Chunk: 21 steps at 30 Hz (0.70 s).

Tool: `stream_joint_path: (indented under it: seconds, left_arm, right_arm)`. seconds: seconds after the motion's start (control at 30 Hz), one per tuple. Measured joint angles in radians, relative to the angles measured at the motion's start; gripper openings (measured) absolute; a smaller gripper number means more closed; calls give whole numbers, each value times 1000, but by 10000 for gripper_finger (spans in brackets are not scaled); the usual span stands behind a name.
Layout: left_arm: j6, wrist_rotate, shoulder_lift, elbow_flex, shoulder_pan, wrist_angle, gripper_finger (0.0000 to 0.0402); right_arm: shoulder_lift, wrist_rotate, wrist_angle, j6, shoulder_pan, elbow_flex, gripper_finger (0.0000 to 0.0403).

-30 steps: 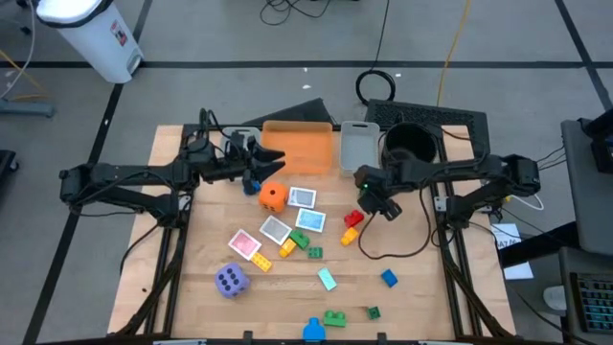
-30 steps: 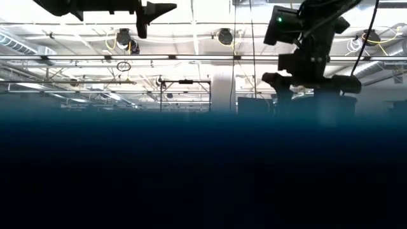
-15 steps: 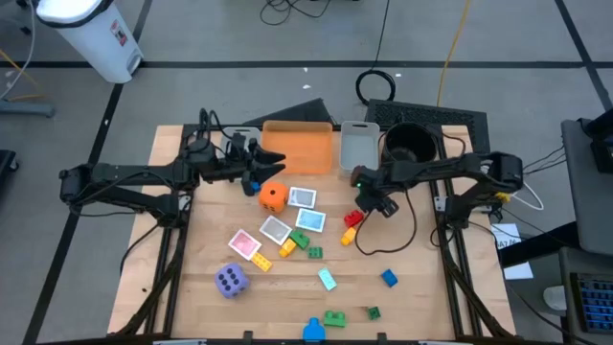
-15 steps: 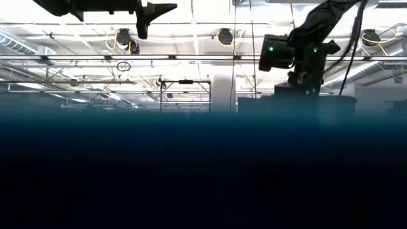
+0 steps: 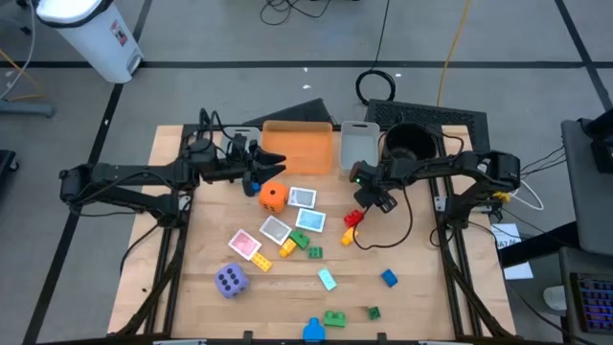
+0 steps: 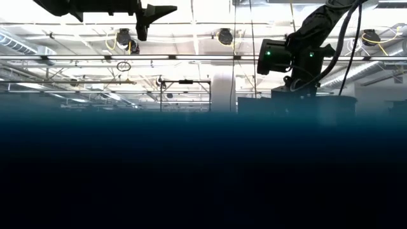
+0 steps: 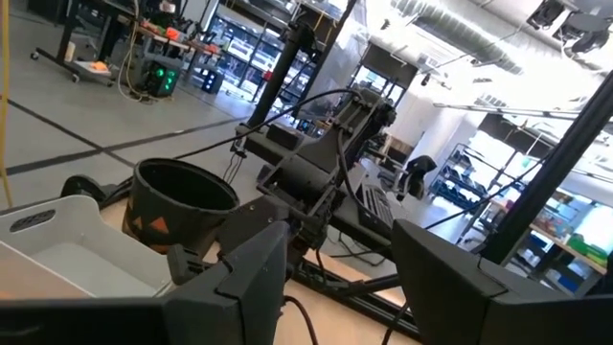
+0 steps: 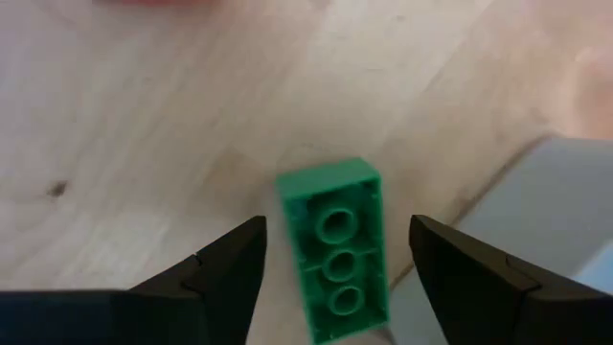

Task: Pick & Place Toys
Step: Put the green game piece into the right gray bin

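Green brick: hollow underside up, long axis running lengthwise between the right gripper's spread fingers, untouched by them. Grey bin just beside; red brick nearby.

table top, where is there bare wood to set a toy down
Bare wood lies along the wooden table's left edge beside the purple foam die, and on the right between the blue plastic brick and the table edge. The middle is crowded with square picture cards and the orange foam die.
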Motion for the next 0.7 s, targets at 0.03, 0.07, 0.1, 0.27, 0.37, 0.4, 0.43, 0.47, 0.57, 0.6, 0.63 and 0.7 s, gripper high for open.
stream_joint_path:
  seconds: [0.03,0.07,0.1,0.27,0.37,0.4,0.43,0.47,0.57,0.6,0.63,0.7]
  left_arm:
    - [0,0,0,0,0,0,198]
    - [0,0,0,0,0,0,198]
    - [0,0,0,0,0,0,198]
    - [1,0,0,0,0,-2,198]
    - [3,0,0,0,0,-2,198]
    - [3,0,0,0,0,-2,198]
    - [3,0,0,0,0,-2,198]
    - [3,0,0,0,0,-2,198]
    - [3,0,0,0,0,-3,198]
    - [3,0,0,0,0,-3,198]
    - [3,0,0,0,0,-3,198]
    - [3,0,0,0,0,-3,198]
  right_arm:
    - [0,-10,-6,-2,0,0,234]
    - [0,-13,-8,-2,0,0,224]
    - [0,-13,-6,-3,0,0,213]
    - [0,-14,-6,-1,2,0,154]
    - [0,-13,-5,-1,8,1,126]
    - [-1,-11,-4,-1,12,1,120]
    - [-1,-10,-3,-1,18,2,116]
    - [-1,-10,-1,-1,27,2,115]
    - [-1,-11,8,-1,59,2,118]
    - [-1,-11,11,-1,73,2,122]
    - [-1,-11,15,-1,86,2,125]
    - [0,-11,24,14,115,2,128]
